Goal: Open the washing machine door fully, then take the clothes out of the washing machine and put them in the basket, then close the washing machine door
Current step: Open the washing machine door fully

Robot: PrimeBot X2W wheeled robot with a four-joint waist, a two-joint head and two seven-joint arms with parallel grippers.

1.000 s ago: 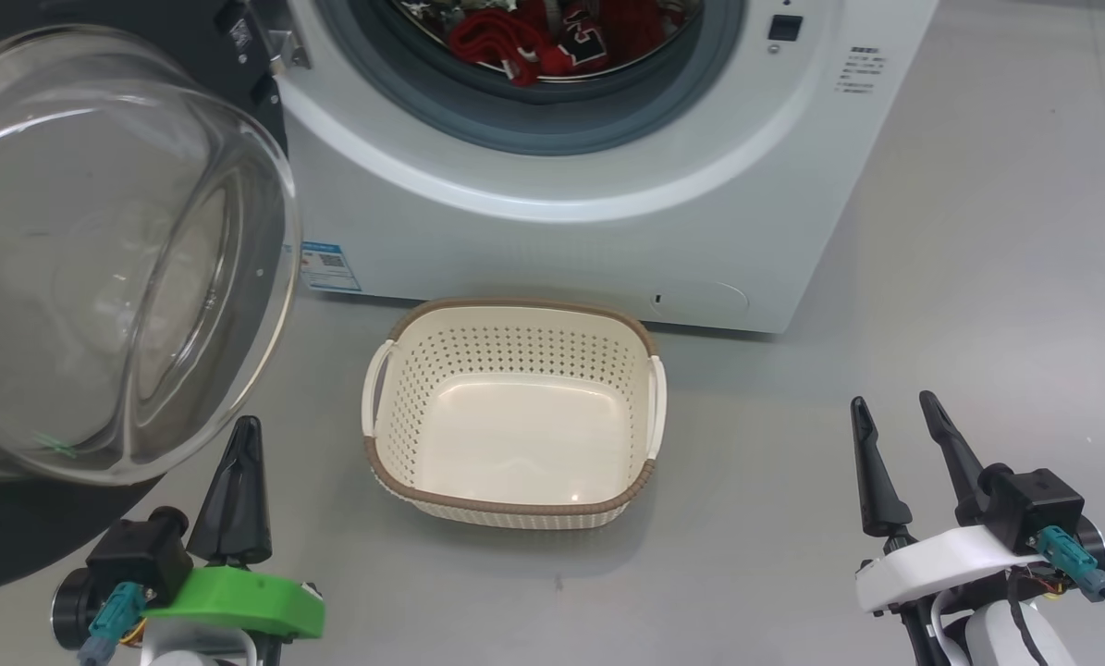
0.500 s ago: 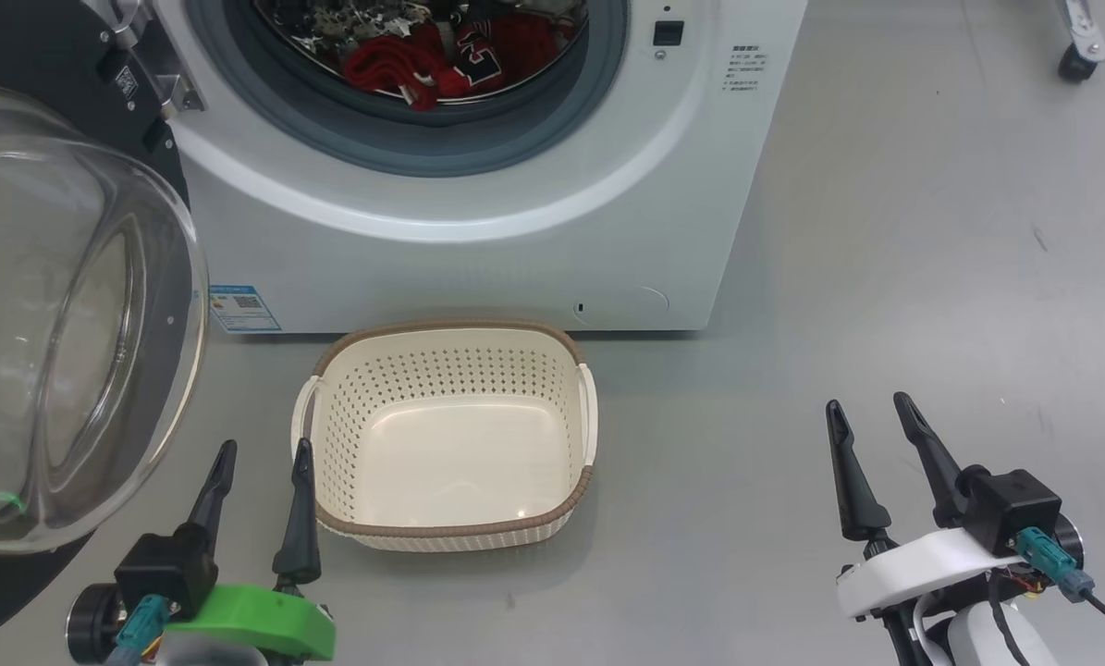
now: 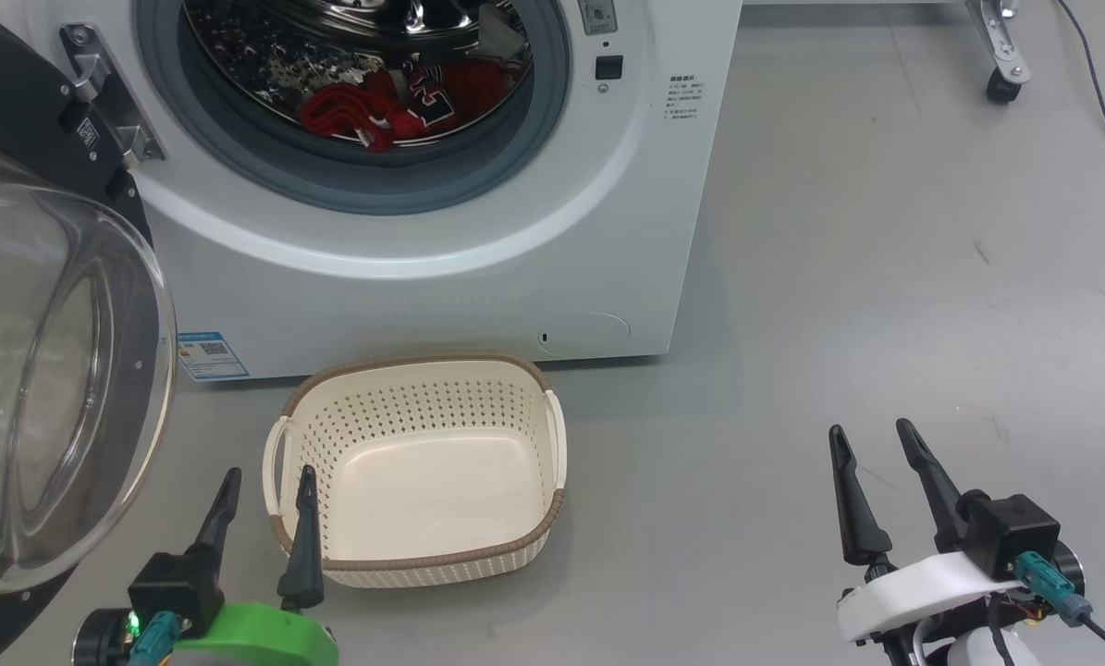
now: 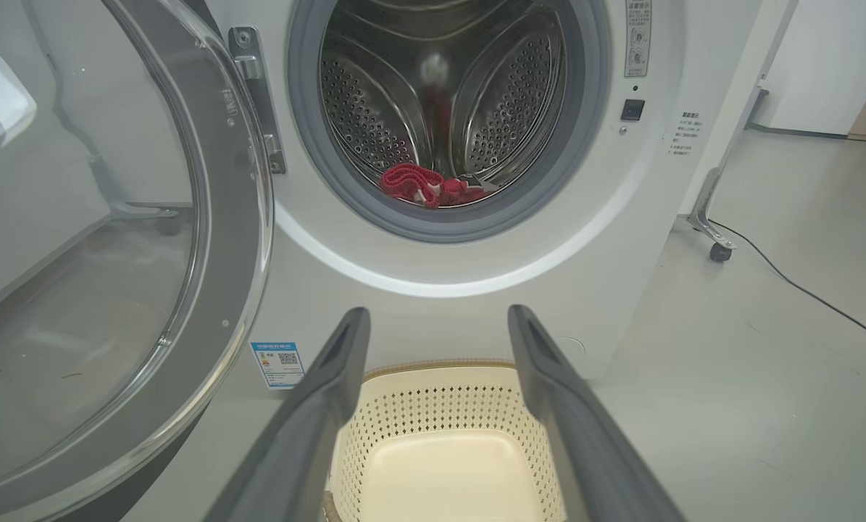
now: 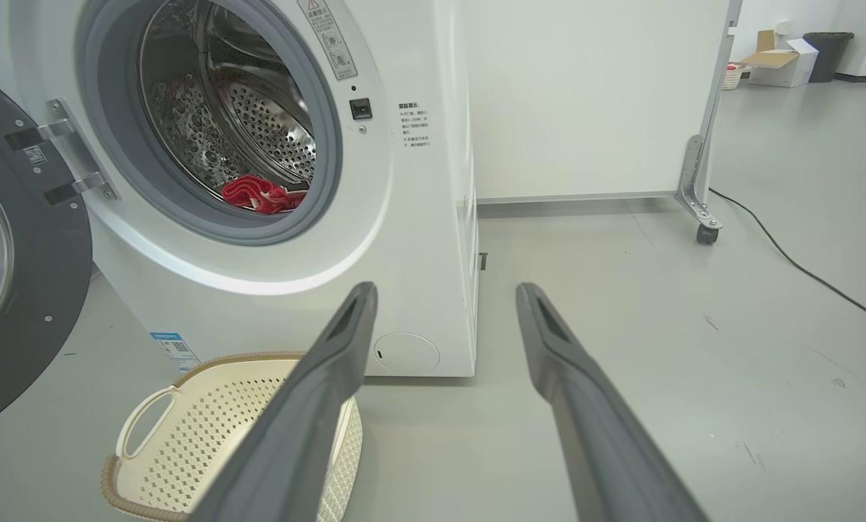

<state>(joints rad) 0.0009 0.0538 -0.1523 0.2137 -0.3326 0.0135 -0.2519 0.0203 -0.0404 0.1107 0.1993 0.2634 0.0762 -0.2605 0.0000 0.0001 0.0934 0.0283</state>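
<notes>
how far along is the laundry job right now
Done: the door is swung wide open. In hand: nothing yet; the left gripper and right gripper are both open and empty, back from the washing machine. Left: the red clothes lie in its drum, the basket is empty, and the door needs closing.

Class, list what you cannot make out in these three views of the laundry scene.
- Clothes: left wrist view, grey rubber ring hides the pile's lower part; count unclear.
- Door: head view, cut off by the left edge.
- Blue label on the washing machine: print too small in every view.
</notes>
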